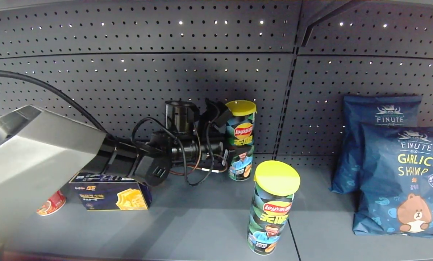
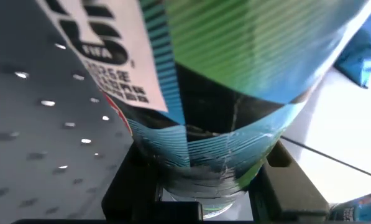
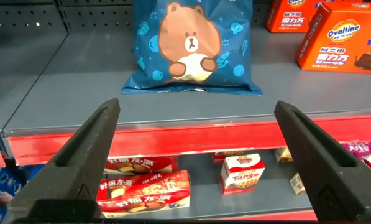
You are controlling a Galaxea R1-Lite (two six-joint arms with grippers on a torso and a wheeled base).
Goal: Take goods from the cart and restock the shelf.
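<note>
Head view: the left gripper (image 1: 233,156) is clenched on the lower body of the rear chip canister (image 1: 241,135), which stands upright at the back of the shelf (image 1: 202,217), close to the pegboard wall (image 1: 129,83); a second chip canister (image 1: 273,208) stands apart near the front edge; blue snack bags (image 1: 401,181) lean farther right. Right wrist view: the right gripper (image 3: 197,106) hangs released, its jaws wide and holding nothing. Handling, as judged: the canister is probably light, a stiff but crushable thin-walled tube with a glossy, slippery wrap; tall and narrow, it tips easily; the cylindrical wall at mid or lower height suits a moderate grip, not the yellow lid (image 1: 241,107), which may pop off.
</note>
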